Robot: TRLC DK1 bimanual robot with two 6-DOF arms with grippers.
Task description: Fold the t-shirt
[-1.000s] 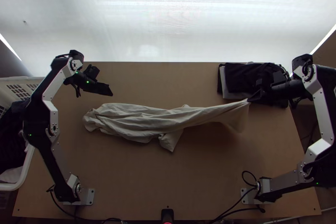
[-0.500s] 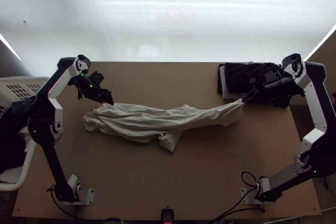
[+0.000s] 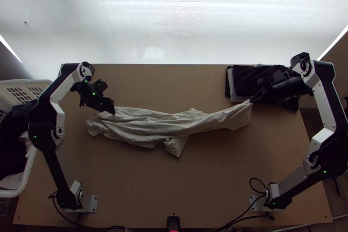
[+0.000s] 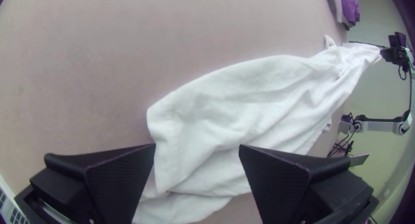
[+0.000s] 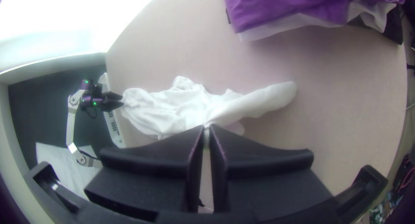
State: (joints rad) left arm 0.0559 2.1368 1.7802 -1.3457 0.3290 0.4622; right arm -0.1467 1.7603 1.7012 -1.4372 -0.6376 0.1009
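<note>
Right hand (image 3: 251, 101) around end of t-shirt (image 3: 209, 124)

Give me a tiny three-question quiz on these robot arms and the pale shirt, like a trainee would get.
1. Multiple choice: which pincer grips the pale shirt?
A) left
B) right
C) neither

2. True or false: the pale shirt lies spread out smooth and flat.

3. Fill in: in the top view, the white basket is at the table's ____ side.

Key:
1. B; the right pincer is shut on one end, while the left pincer is open at the other.
2. False; it lies bunched and wrinkled in a long strip.
3. left
</note>
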